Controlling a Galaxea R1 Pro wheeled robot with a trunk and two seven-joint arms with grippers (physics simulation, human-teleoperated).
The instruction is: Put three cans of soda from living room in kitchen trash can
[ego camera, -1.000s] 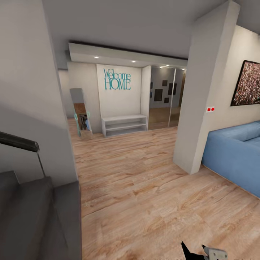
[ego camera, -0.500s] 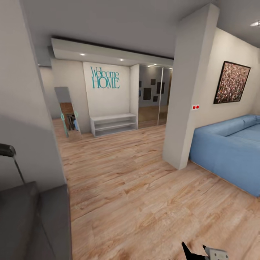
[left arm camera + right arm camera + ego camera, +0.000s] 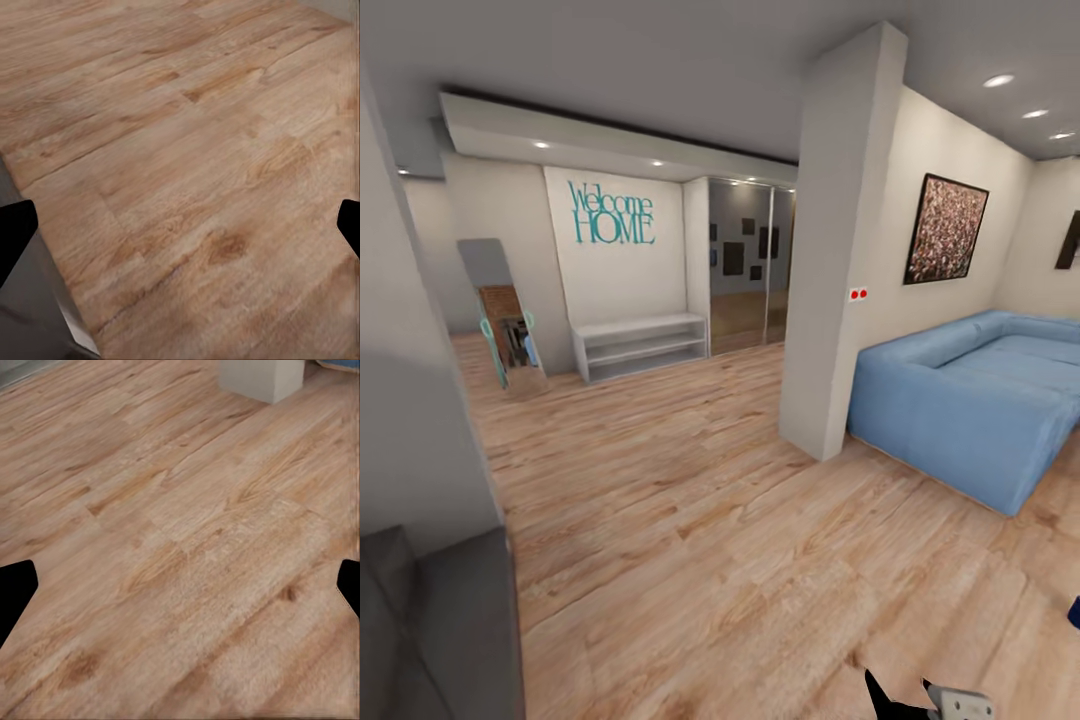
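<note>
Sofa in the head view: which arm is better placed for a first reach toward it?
Right, tentatively. The blue sofa lies on the robot's right, past the pillar. Both the right gripper and left gripper hang open and empty over the wood floor, so side alone decides.

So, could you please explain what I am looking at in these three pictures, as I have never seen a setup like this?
These are simulator renders from a wheeled robot with two arms, sent to fetch soda cans. The large picture comes from its head camera: a light wood floor, a white pillar, a blue sofa, a "Welcome HOME" sign, a low white shelf and a leaning mirror. The dark tip at the bottom edge is part of its right hand. The other two pictures come from cameras on the wrists, looking down along each hand. Both show bare floor, with a black finger at each side edge, spread wide. The left hand and the right one hold nothing.
</note>
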